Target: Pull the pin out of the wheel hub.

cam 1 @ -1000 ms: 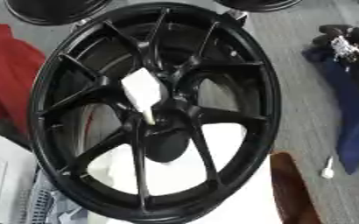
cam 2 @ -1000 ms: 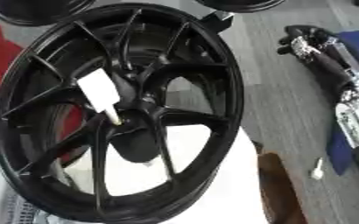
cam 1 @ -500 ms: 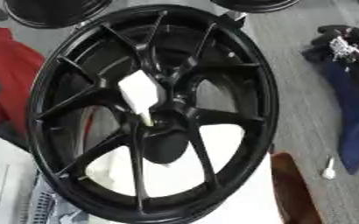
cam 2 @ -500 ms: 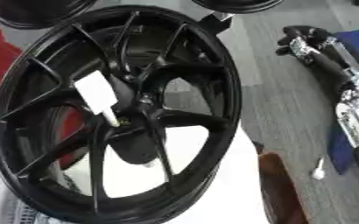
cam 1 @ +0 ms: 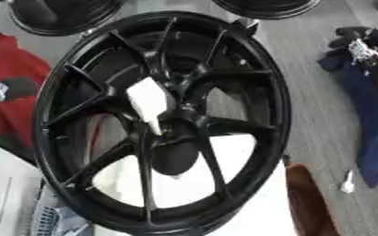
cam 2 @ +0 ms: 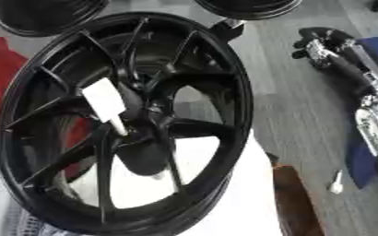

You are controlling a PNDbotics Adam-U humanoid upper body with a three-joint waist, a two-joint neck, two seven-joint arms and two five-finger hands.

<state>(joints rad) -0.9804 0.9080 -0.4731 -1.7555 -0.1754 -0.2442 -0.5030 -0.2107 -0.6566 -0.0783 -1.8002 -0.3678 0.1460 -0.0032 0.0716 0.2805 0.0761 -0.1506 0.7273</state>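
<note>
A large black spoked wheel [cam 1: 162,122] stands tilted and fills the middle of both views. A white pin [cam 1: 150,103] with a broad flat head sticks out of the hub [cam 1: 172,124], its narrow end at the hub's lower edge. My right hand [cam 2: 317,42] shows at the upper right of the right eye view, off the wheel's rim and well away from the pin, with the silver forearm [cam 2: 374,115] running down the right edge. How its fingers stand is unclear. My left hand is partly in sight at the far left edge of the left eye view.
Two more black wheels [cam 1: 59,18] [cam 1: 265,7] lie along the top edge. Red cloth [cam 1: 11,83] is at the left and blue cloth [cam 1: 374,110] at the right. A brown object [cam 1: 309,203] and a small white piece [cam 1: 347,181] lie at the lower right.
</note>
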